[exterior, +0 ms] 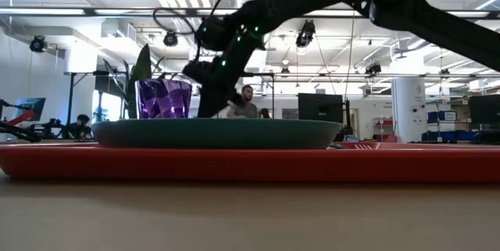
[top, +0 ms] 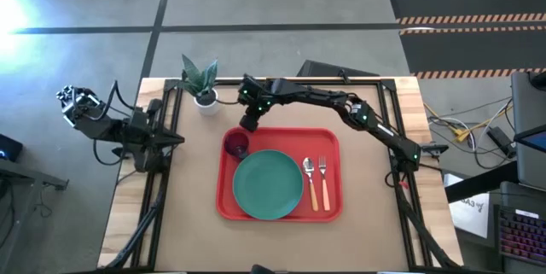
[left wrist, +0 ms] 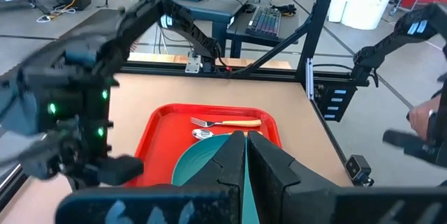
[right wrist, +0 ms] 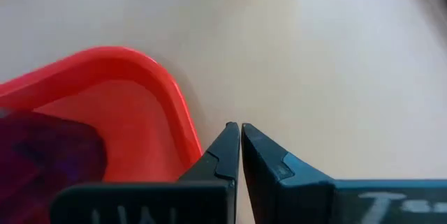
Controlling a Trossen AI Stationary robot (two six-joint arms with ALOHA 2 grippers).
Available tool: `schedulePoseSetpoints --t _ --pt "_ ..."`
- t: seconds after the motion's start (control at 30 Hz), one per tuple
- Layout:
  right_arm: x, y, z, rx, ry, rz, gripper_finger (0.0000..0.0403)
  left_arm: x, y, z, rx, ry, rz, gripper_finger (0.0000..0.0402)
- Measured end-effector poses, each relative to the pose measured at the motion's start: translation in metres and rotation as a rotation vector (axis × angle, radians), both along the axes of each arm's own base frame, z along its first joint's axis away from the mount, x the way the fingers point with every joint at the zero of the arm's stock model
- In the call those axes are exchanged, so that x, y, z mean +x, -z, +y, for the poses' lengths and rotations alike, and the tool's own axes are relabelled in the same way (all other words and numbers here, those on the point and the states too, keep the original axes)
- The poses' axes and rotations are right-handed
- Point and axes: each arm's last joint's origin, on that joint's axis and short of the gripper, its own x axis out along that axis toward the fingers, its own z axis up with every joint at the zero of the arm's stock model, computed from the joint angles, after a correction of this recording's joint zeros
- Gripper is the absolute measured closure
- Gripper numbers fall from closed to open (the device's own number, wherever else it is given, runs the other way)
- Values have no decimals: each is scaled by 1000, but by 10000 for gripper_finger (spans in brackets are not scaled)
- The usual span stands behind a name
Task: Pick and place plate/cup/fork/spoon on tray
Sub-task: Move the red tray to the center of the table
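Note:
The red tray (top: 329, 138) lies in the middle of the table. On it rest the teal plate (top: 268, 185), the purple cup (top: 236, 145) upright in its far left corner, and the spoon (top: 310, 182) and fork (top: 323, 180) side by side to the plate's right. My right gripper (right wrist: 239, 128) is shut and holds nothing. It hangs tilted downward just beyond the tray's far left corner (right wrist: 164, 95), beside the cup (right wrist: 42, 154) and above the table. My left gripper (left wrist: 246, 137) is shut with nothing in it. It waits at the table's left side, pointing across at the tray (left wrist: 157, 133).
A small white pot with a green plant (top: 202, 82) stands at the far edge, left of my right gripper (top: 248, 123). Black frame rails run along the table's left and right sides. In the low view a person (exterior: 248, 102) sits in the room behind.

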Motion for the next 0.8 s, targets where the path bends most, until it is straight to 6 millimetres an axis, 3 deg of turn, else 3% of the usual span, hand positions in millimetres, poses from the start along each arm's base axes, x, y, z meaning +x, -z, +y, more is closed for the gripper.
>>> schedulePoseSetpoints --t 0.13,0.27,0.8 --pt "-6 -26 0 -50 -2 -36 395 0 0 0 0 0 0 402" --pt "-8 -29 -1 -53 1 -38 395 0 0 0 1 0 1 402" --pt "-10 34 -2 -7 16 121 395 0 0 0 1 3 2 402"
